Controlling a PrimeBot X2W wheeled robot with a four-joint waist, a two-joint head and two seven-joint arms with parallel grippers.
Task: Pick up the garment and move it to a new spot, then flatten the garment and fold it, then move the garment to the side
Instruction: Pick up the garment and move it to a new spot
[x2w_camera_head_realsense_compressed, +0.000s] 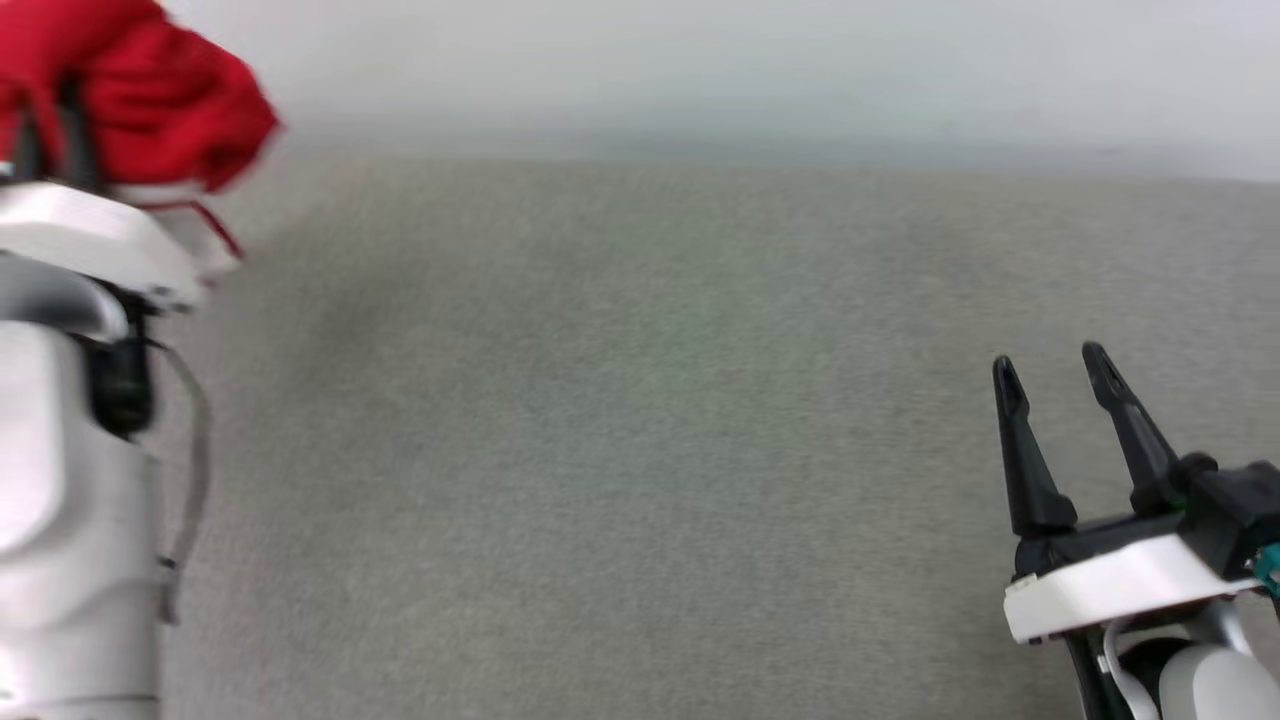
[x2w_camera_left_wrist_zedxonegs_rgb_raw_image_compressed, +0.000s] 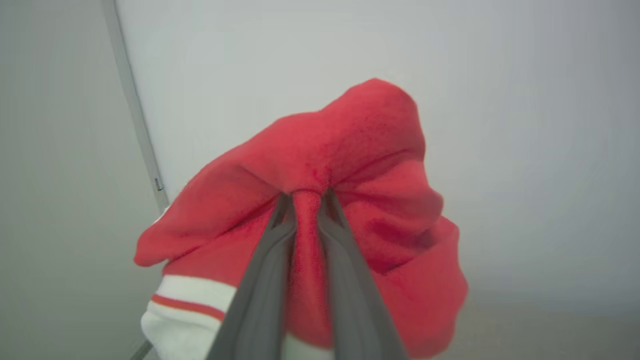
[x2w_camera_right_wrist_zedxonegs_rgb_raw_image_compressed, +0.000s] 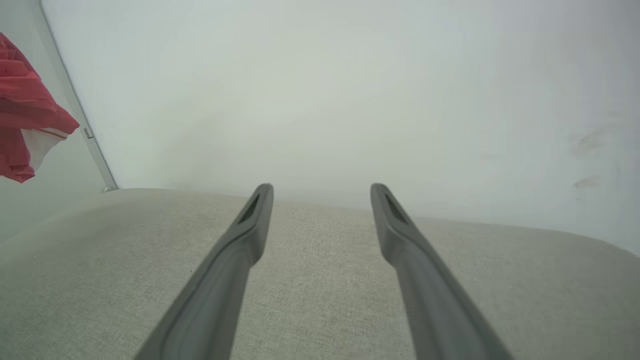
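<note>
Red garment (x2w_camera_left_wrist_zedxonegs_rgb_raw_image_compressed: 350, 150) pinched tight in left pincer (x2w_camera_left_wrist_zedxonegs_rgb_raw_image_compressed: 306, 196); right pincer (x2w_camera_right_wrist_zedxonegs_rgb_raw_image_compressed: 322, 189) spread wide.

Light was soft, even and fairly bright, with faint shadows on the grey surface (x2w_camera_head_realsense_compressed: 650, 450). The garment (x2w_camera_head_realsense_compressed: 150, 100) was smeared, probably by motion blur, and the wrist views bowed at the edges.

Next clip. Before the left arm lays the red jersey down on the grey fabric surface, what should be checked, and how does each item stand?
1. Left gripper grip on the jersey: ok, shut on a pinched red fold.
2. Jersey off the grey fabric surface: ok, it hangs bunched at the left.
3. Drop area: ok, bare fabric mid-surface.
4. Right gripper free to help: ok, open, holding nothing.
5. Which side of the jersey faces down: cannot tell, too bunched.
</note>
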